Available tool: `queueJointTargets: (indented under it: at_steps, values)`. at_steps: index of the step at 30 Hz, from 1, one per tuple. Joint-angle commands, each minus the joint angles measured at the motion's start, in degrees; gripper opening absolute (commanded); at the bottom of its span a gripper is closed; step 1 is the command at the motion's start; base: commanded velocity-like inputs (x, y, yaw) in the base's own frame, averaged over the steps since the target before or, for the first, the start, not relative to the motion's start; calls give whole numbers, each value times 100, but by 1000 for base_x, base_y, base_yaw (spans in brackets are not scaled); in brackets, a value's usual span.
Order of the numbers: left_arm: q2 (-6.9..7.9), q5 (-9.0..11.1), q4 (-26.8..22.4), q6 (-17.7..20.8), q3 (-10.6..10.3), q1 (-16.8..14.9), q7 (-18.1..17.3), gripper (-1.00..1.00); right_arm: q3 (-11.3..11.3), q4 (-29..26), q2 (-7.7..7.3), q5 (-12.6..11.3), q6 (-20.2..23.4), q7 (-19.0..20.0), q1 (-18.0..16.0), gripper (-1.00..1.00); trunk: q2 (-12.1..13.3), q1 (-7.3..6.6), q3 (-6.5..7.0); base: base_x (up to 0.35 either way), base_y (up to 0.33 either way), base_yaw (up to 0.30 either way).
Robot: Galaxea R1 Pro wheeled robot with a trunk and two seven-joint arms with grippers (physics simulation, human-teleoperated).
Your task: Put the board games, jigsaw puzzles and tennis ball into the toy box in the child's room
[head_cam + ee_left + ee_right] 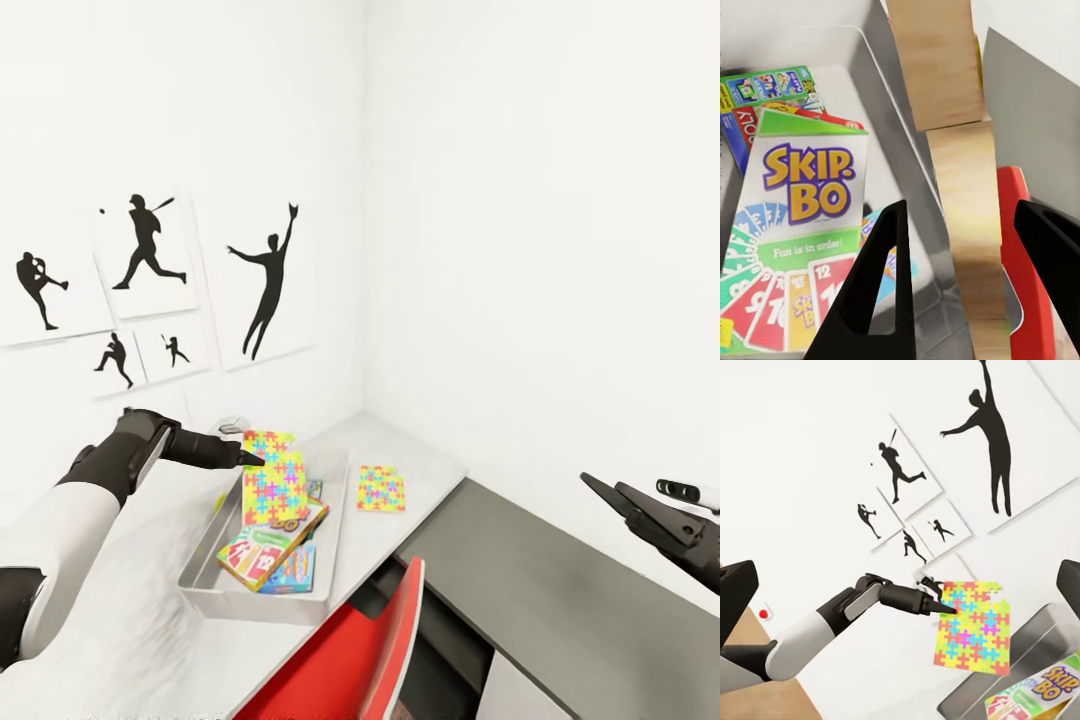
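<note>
The left end effector (255, 458) gripped a bright jigsaw-pattern puzzle box (274, 478) on edge, hanging straight above the shallow light-grey toy box (333, 540) on the bench (425, 455). Farther along lay a second puzzle (381, 489); the right end effector (610, 497) stood parted, well off.

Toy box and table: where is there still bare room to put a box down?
The toy box is crowded: SKIP-BO box and other games cover its floor. Bare table lies between the bin's right rim and the loose jigsaw puzzle, and behind that puzzle toward the corner. The left hand holds another puzzle over the bin.
</note>
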Motion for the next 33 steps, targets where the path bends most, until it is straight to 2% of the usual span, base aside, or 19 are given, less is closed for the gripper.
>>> queueJointTargets:
  at_steps: [1, 10, 23, 29, 33]
  values:
    - [-2, -57, -8, 15, -3, -2, -48, -100, 2, 0, 5, -12, 43, 1, -2, 100, -5, 2, -13, 0, 0, 63]
    - [-54, -49, -10, 12, 2, -2, -53, -100, 13, 0, 22, -12, 40, -110, -2, 100, -5, 2, -96, 0, 0, 63]
    - [-6, 27, -122, -5, 56, -2, -263, -100, 14, 8, 45, -10, 32, -127, -2, 100, -5, 2, -217, 0, 0, 63]
    - [0, 46, -524, 11, 49, 2, -314, -100, 21, 9, 56, -10, 31, -152, -2, 100, -5, 2, -272, 0, 0, 63]
    - [-5, 56, -641, 52, 72, 6, -774, -100, 22, 11, 58, -12, 31, -165, -2, 100, -5, 2, -310, 0, 0, 63]
